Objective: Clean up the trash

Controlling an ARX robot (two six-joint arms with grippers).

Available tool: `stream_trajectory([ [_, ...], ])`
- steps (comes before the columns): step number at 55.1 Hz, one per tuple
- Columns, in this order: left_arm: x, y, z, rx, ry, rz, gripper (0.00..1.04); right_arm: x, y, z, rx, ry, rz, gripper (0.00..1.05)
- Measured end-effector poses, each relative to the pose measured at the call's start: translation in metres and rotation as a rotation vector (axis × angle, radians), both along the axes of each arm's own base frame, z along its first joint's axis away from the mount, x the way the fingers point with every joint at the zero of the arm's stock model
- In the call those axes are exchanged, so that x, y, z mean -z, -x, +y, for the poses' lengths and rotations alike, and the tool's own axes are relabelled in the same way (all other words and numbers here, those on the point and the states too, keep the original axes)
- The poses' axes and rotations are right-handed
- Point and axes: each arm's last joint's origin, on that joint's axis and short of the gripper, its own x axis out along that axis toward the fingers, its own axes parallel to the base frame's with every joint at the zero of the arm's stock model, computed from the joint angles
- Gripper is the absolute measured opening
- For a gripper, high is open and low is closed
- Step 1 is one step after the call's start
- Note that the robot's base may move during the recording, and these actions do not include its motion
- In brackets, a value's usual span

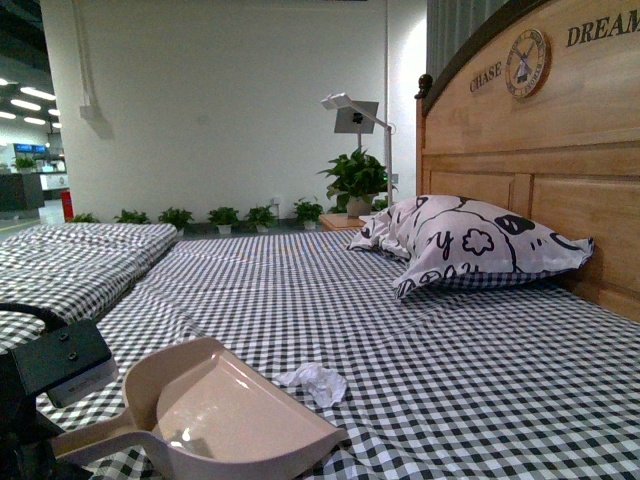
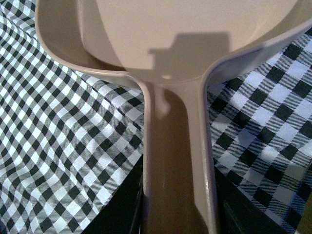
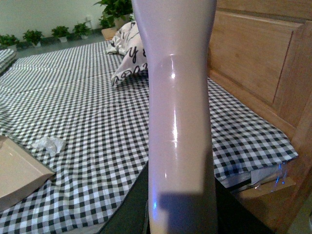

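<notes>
- Headboard [image 1: 560,120], front view, 1 o'clock of the frame: dark capitals CHASE [image 1: 485,77] stand on the wood and read clearly.
- Same headboard, 3 o'clock of CHASE: DREAM [image 1: 602,30]. The frame edge cuts the word, so any further letter cannot be told.
- Round medallion [image 1: 527,62] between the two words: its ring lettering is too small to read.
- Pillow [image 1: 470,240], 6 o'clock of the medallion: several black handwritten letters among the drawings.
- Left wrist view: no legible text.
</notes>
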Motion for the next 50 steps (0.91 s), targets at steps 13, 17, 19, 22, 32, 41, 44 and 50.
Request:
stream_trajectory([
  [13,0.002,-0.0044,0.0001,-0.001,0.002,0.026,0.27,0.0,0.0,0.0,0.0,0.0,0.0,0.18],
  [17,0.002,-0.005,0.0001,-0.002,0.003,0.039,0.27,0.0,0.0,0.0,0.0,0.0,0.0,0.18],
  [19,0.0014,-0.0054,0.0,-0.001,0.003,0.045,0.27,0.0,0.0,0.0,0.0,0.0,0.0,0.18],
  [22,0.001,-0.006,0.0,-0.001,0.002,0.049,0.27,0.0,0.0,0.0,0.0,0.0,0.0,0.18],
  [32,-0.001,-0.0074,-0.0007,0.001,-0.001,0.065,0.27,0.0,0.0,0.0,0.0,0.0,0.0,0.18],
  [41,-0.0026,-0.0083,-0.0016,0.004,-0.001,0.062,0.27,0.0,0.0,0.0,0.0,0.0,0.0,0.18],
  [44,-0.0026,-0.0083,-0.0016,0.004,-0.001,0.062,0.27,0.0,0.0,0.0,0.0,0.0,0.0,0.18],
  [50,-0.0026,-0.0083,-0.0016,0.004,-0.001,0.063,0.27,0.0,0.0,0.0,0.0,0.0,0.0,0.18],
])
